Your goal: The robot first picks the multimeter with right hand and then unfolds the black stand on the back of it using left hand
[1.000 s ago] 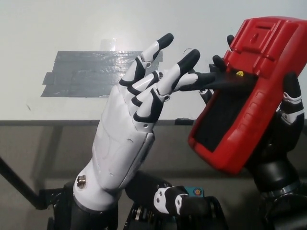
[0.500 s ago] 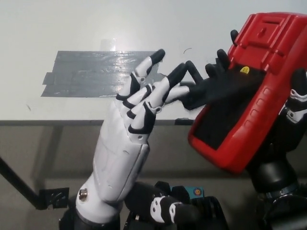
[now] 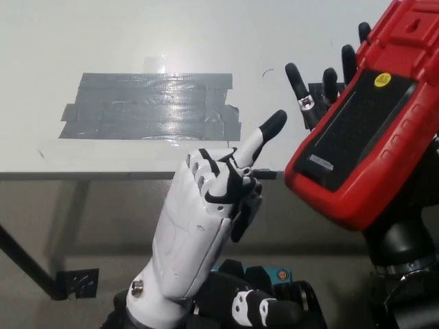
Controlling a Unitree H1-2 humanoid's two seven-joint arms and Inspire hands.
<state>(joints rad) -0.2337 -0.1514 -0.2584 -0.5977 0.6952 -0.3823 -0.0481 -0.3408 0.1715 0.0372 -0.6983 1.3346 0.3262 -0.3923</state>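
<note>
While the right hand (image 3: 384, 171) grips the multimeter (image 3: 374, 123), the left hand's (image 3: 206, 233) fingers (image 3: 264, 133) curl mostly shut, holding nothing.

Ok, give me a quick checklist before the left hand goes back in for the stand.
1. Multimeter held by right hand: ok, fingers show behind its top left edge.
2. Back of the multimeter faces the camera: ok, tilted.
3. Black stand unfolded: not ok, it lies flat in its recess.
4. Left hand touching the stand: not ok, it is apart, lower left of the meter.
5. Left hand ready to hook: cannot tell, mostly curled with one finger extended.
6. Grip firmness: cannot tell, the palm is hidden.
</note>
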